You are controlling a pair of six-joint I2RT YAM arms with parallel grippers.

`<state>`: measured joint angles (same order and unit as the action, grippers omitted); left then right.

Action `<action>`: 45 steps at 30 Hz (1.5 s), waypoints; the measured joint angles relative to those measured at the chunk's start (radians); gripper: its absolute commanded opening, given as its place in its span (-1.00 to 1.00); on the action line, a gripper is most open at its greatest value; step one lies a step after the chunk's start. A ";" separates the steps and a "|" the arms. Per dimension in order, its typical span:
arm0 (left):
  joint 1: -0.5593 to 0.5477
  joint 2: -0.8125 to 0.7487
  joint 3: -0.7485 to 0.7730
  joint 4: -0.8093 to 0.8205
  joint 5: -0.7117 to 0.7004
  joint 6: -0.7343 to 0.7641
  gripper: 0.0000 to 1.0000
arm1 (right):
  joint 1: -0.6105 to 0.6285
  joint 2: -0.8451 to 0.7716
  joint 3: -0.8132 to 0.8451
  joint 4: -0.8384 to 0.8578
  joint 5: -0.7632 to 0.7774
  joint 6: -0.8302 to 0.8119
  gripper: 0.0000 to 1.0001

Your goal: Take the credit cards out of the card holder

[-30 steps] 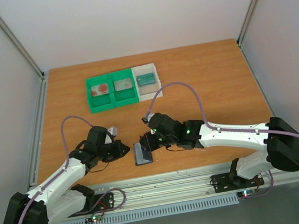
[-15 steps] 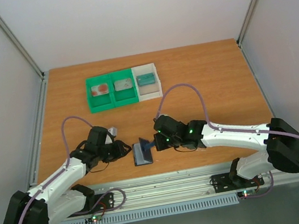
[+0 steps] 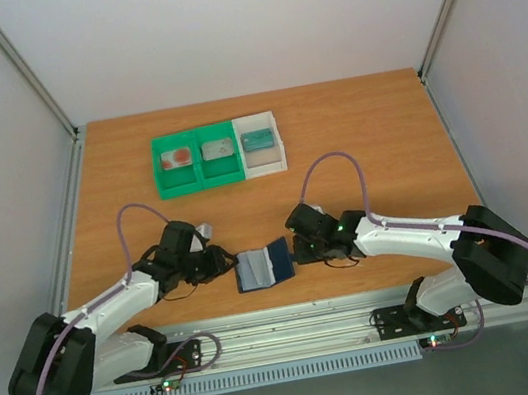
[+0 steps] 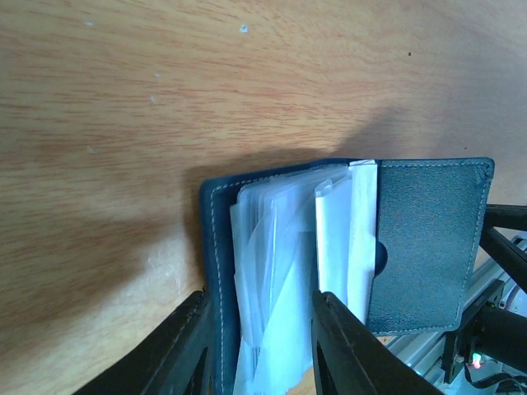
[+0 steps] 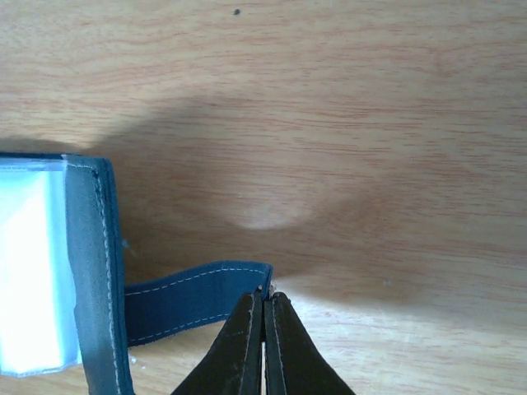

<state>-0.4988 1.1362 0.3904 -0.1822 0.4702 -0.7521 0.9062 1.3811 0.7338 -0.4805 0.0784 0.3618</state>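
Since a second ago your holder (image 3: pixel 264 267) has gone from standing folded to lying open flat at 6 o'clock on the counter (image 3: pixel 366 140), between both claws. Your right claw (image 5: pixel 265 295) is pressed together at the end of the tab (image 5: pixel 198 300), at the holder's 3 o'clock; you cannot tell whether it pinches it. Your left claw (image 4: pixel 259 317) stands apart, straddling the holder's 9 o'clock cover. Opening looks done, extraction not begun: white cards (image 4: pixel 333 239) sit tucked in the sleeves. One red-blotched card (image 3: pixel 174 158) lies in the tray (image 3: pixel 201 185) at 11 o'clock.
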 measured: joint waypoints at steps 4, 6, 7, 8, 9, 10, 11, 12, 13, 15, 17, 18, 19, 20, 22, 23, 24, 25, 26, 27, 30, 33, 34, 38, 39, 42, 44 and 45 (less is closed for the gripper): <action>0.000 0.056 -0.001 0.051 0.019 -0.003 -0.32 | -0.015 0.000 -0.027 0.019 0.000 0.002 -0.98; 0.000 0.079 -0.004 0.075 0.027 -0.007 -0.33 | -0.016 0.004 -0.037 0.021 0.000 0.002 -0.98; 0.000 0.089 -0.005 0.084 0.030 -0.008 -0.33 | -0.016 0.007 -0.037 0.020 0.000 0.002 -0.98; 0.000 0.098 -0.005 0.090 0.032 -0.008 -0.33 | -0.016 0.012 -0.037 0.020 0.002 0.002 -0.98; 0.000 0.106 -0.005 0.096 0.035 -0.009 -0.33 | -0.017 0.015 -0.037 0.019 0.004 0.003 -0.98; 0.000 0.113 -0.006 0.101 0.036 -0.011 -0.33 | -0.019 0.020 -0.037 0.016 0.011 0.006 -0.97; 0.000 0.114 -0.010 0.110 0.039 -0.012 -0.34 | -0.019 0.023 -0.037 0.014 0.016 0.008 -0.98; 0.000 0.114 -0.016 0.125 0.041 -0.015 -0.34 | -0.019 0.023 -0.037 0.014 0.021 0.011 -0.98; 0.000 0.114 -0.025 0.143 0.044 -0.020 -0.38 | -0.020 0.023 -0.038 0.015 0.027 0.016 -0.98; 0.000 0.114 -0.037 0.161 0.047 -0.026 -0.44 | -0.020 0.023 -0.040 0.016 0.037 0.023 -0.98; 0.000 0.114 -0.046 0.168 0.046 -0.030 -0.54 | -0.021 0.023 -0.045 0.016 0.044 0.028 -0.98; 0.000 0.114 -0.050 0.170 0.045 -0.031 -0.58 | -0.021 0.023 -0.047 0.016 0.047 0.030 -0.98; 0.000 0.114 -0.054 0.172 0.043 -0.030 -0.59 | -0.021 0.024 -0.048 0.016 0.050 0.032 -0.98; 0.000 0.114 -0.058 0.175 0.042 -0.033 -0.59 | -0.021 0.025 -0.050 0.016 0.054 0.034 -0.98; 0.000 0.113 -0.067 0.179 0.038 -0.033 -0.59 | -0.021 0.025 -0.052 0.016 0.061 0.039 -0.98; 0.000 0.113 -0.070 0.178 0.036 -0.033 -0.59 | -0.021 0.025 -0.053 0.015 0.063 0.040 -0.98; 0.000 0.113 -0.072 0.177 0.033 -0.033 -0.58 | -0.021 0.025 -0.053 0.016 0.064 0.042 -0.98; 0.000 0.113 -0.073 0.174 0.029 -0.032 -0.58 | -0.021 0.025 -0.053 0.016 0.065 0.042 -0.98; 0.000 0.113 -0.073 0.172 0.024 -0.033 -0.58 | -0.021 0.025 -0.053 0.016 0.066 0.043 -0.98; 0.000 0.113 -0.073 0.172 0.021 -0.033 -0.58 | -0.021 0.025 -0.053 0.016 0.068 0.043 -0.98; 0.000 0.119 -0.075 0.183 0.022 -0.034 -0.61 | -0.021 0.025 -0.053 0.016 0.069 0.044 -0.98; 0.000 0.143 -0.074 0.212 0.035 -0.039 -0.62 | -0.021 0.025 -0.053 0.016 0.070 0.045 -0.98; 0.000 0.151 -0.073 0.220 0.041 -0.042 -0.62 | -0.021 0.025 -0.053 0.016 0.071 0.045 -0.98; -0.002 0.171 -0.068 0.240 0.055 -0.055 -0.62 | -0.021 0.025 -0.053 0.017 0.072 0.045 -0.98; -0.003 0.177 -0.064 0.242 0.057 -0.056 -0.62 | -0.021 0.025 -0.053 0.019 0.072 0.044 -0.98; -0.013 0.188 -0.057 0.245 0.059 -0.056 -0.61 | -0.021 0.025 -0.063 0.039 0.072 0.043 -0.98; -0.017 0.188 -0.057 0.248 0.065 -0.056 -0.60 | -0.021 0.025 -0.071 0.051 0.071 0.042 -0.98; -0.018 0.188 -0.057 0.252 0.069 -0.056 -0.59 | -0.021 0.025 -0.074 0.055 0.071 0.042 -0.98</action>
<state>-0.5167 1.3243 0.3332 0.0696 0.5392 -0.8085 0.8852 1.4063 0.6601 -0.4255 0.1493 0.4038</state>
